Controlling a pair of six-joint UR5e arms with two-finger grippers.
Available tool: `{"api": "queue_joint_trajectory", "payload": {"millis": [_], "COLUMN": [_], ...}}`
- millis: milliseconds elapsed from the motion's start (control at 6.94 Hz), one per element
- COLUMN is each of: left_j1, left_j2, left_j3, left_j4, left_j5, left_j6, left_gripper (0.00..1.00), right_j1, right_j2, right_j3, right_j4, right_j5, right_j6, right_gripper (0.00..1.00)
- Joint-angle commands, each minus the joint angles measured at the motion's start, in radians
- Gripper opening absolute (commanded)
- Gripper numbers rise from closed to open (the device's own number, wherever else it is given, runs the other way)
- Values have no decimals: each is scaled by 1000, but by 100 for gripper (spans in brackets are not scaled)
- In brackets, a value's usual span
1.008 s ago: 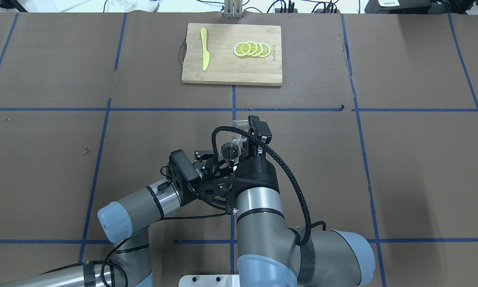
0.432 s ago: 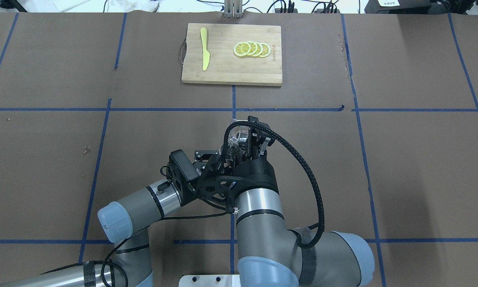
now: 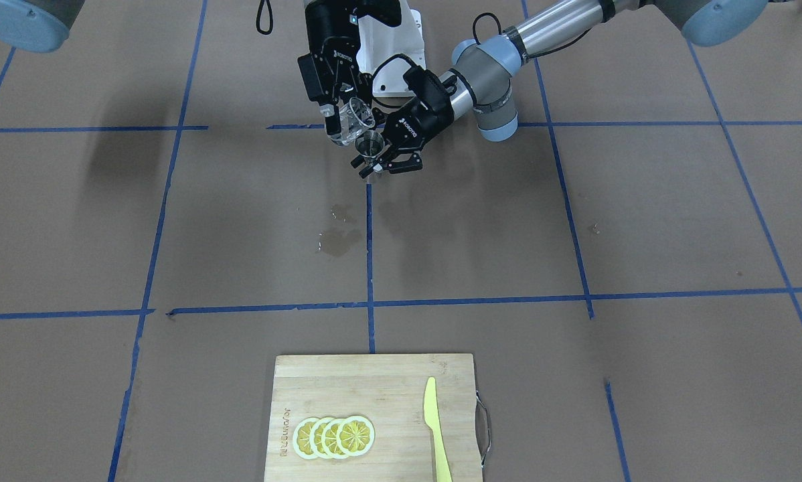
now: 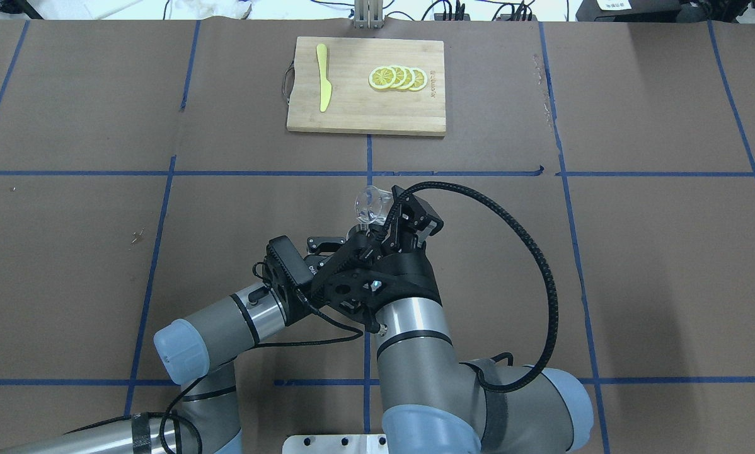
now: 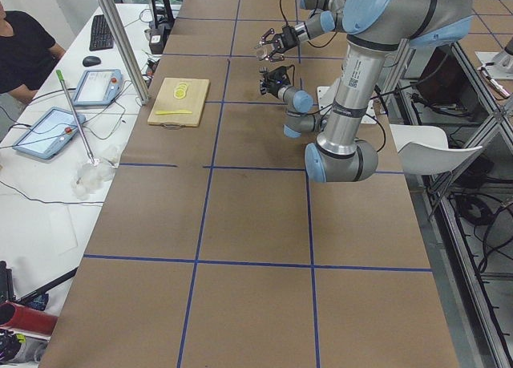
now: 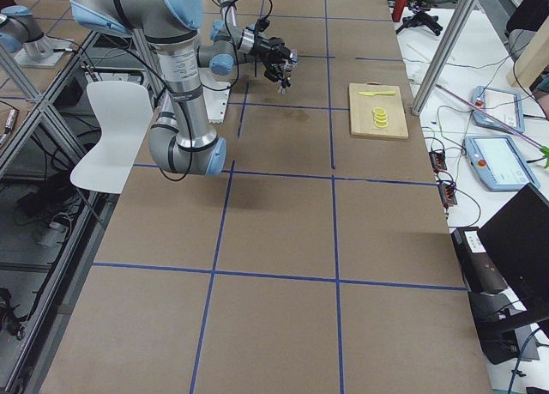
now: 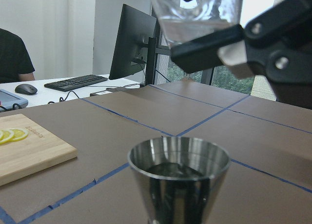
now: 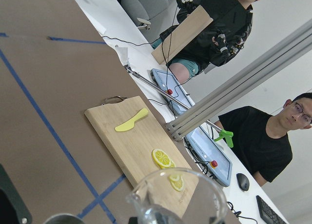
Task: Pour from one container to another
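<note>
1. We see left gripper (image 3: 382, 163) closed round silver hourglass steel jigger (image 3: 371, 142), upright above the counter (image 3: 240, 221), to catch.
2. Right gripper (image 3: 343, 122) clamps small clear glass beaker (image 3: 359, 112), tipped just over it, for pouring.

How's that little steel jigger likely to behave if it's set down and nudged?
The jigger looks like rigid polished metal, so probably slippery to grip. It tapers below a wide rim, so it may tip easily, spilling what looks like liquid inside.
</note>
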Motion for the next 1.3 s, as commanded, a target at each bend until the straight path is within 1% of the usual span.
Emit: {"api": "queue_joint_trajectory", "payload": {"millis": [0,144,432,576,720,864,1008,1152], "left_j1": [-4,-5,-17,-19,-21,-27,-30,-40], "left_j2": [0,0,5,9,11,17,49,101], "left_j3": [-3,-3,-3,-3,-4,-10,-38,-55], "left_j4": [-1,-1,-1,-1,-1,-3,-4,-4], "left_j5": [8,25,43,83,112,162,277,319], "left_j6": [0,0,0,0,-5,-9,-18,-18], "left_gripper": [0,0,0,0,0,0,0,0], "right_j1": [4,7,9,10,15,18,23,27], "right_j2": [-16,-41,-161,-213,-233,-282,-327,-359], "right_j3": [14,26,40,52,60,63,95,112], "right_j4": [56,102,306,337,337,339,339,340], "right_j5": [50,64,66,66,64,65,66,66], "right_j6": [303,399,488,515,608,677,679,685], "right_gripper": [0,0,0,0,0,0,0,0]}}
